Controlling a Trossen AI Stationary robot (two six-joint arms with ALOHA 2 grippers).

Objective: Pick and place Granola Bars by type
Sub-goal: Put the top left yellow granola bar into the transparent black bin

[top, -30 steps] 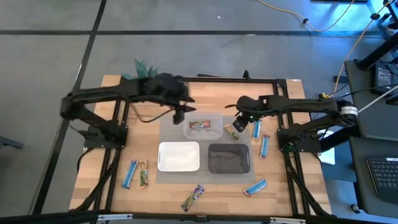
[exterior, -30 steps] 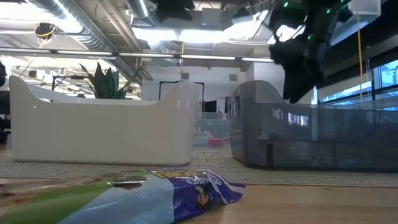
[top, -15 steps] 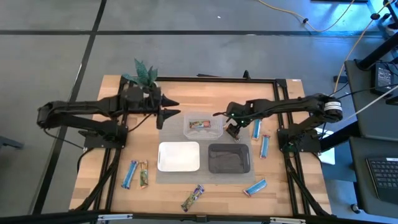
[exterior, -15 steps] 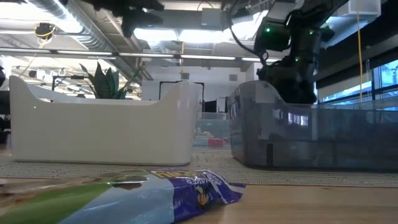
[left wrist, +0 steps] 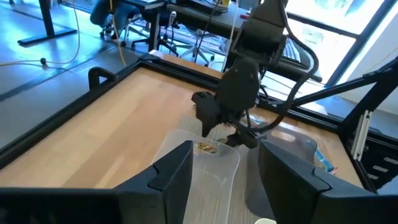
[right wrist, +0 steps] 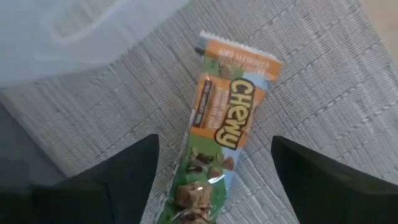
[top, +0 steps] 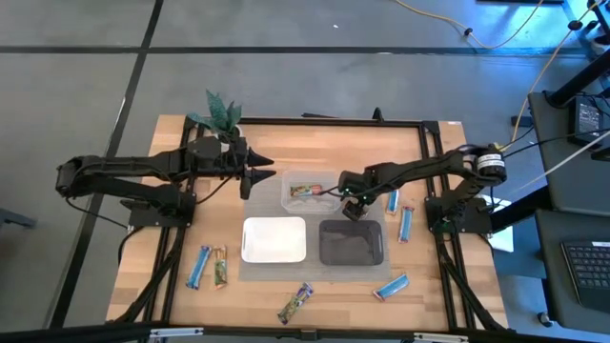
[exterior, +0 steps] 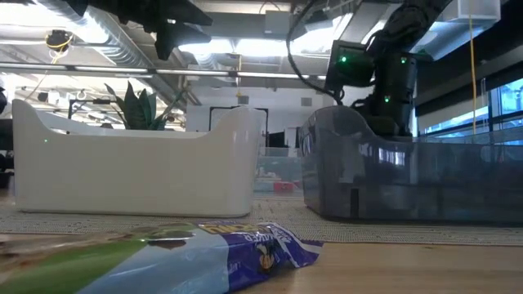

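Observation:
My right gripper (top: 351, 202) is open and low over the grey mat, between the clear tray (top: 311, 191) and the black tray (top: 351, 242). In the right wrist view its fingers stand on either side of a brown/orange Chewy bar (right wrist: 227, 124) lying flat on the mat, with a gap on both sides. My left gripper (top: 265, 172) is open and hovers left of the clear tray, which holds one bar (top: 306, 191). Other bars lie flat on the table: blue (top: 393, 198), blue (top: 407, 223), blue (top: 392, 286), green-purple (top: 296, 303), blue (top: 198, 267) and brown (top: 220, 268).
A white tray (top: 274, 239) sits on the mat left of the black tray. A potted plant (top: 221, 112) stands at the far left of the table. The black frame rails (top: 424, 122) run around the tabletop. Bare wood lies along the far side.
My left gripper has drawn back from above the clear tray toward the table's left and then stayed still. My right gripper has moved toward the left and near edge and come down over the brown/orange bar beside the clear tray.

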